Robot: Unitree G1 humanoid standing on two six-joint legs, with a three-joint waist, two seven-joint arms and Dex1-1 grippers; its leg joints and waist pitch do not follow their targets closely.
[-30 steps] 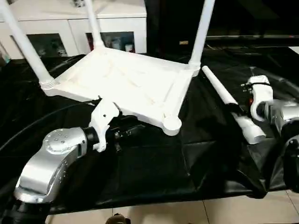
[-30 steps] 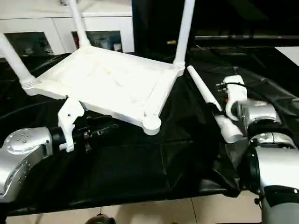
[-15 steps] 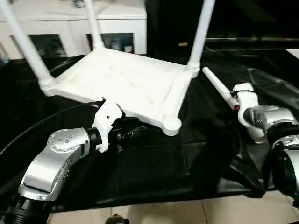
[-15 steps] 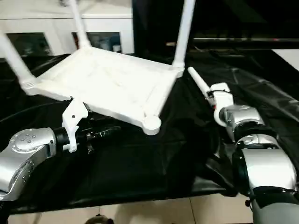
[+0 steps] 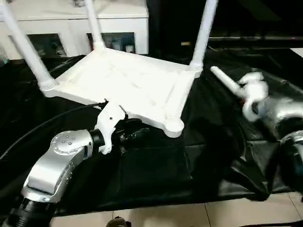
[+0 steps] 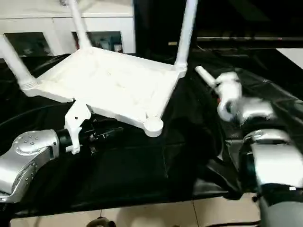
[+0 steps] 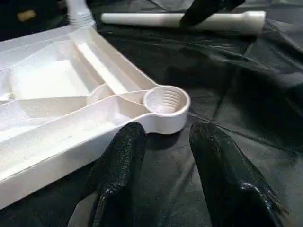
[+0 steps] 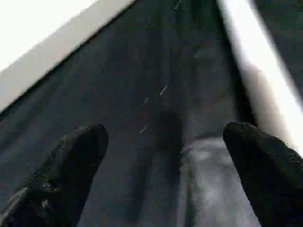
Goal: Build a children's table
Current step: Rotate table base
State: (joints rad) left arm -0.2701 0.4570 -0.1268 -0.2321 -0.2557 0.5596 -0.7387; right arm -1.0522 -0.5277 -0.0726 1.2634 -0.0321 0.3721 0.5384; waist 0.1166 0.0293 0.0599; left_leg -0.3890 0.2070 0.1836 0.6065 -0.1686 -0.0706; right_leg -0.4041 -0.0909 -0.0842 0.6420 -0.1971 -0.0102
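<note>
Tabletop: the white tabletop (image 5: 125, 82) lies upside down on the surface (image 5: 156, 170), underside up, ribs and raised rim showing.
Fitted legs: three legs (image 5: 202, 33) stand upright in corner sockets, at the far left, far middle and far right corners as the head views show them.
Empty socket: the near corner socket (image 7: 164, 101) is a round, ribbed cup with nothing in it.
Loose leg: the fourth leg (image 7: 156, 19) lies flat on the black cover, to the right of the tabletop and apart from it; in the head view its far end (image 5: 222, 78) shows beside the right wrist.
Left gripper: the left gripper (image 7: 163, 142) sits low, just in front of the empty socket, its two black fingers (image 7: 120, 156) partly parted with only black cover between them; it holds nothing.
Right gripper: the right gripper (image 8: 165, 161) hangs over the black cover with its fingers (image 8: 75, 156) spread wide, the loose leg running just beside one finger; nothing is held.
Background: a white cabinet (image 5: 71, 21) with glass doors stands behind the surface.
Writing: no brand, label or lettering can be read anywhere.
</note>
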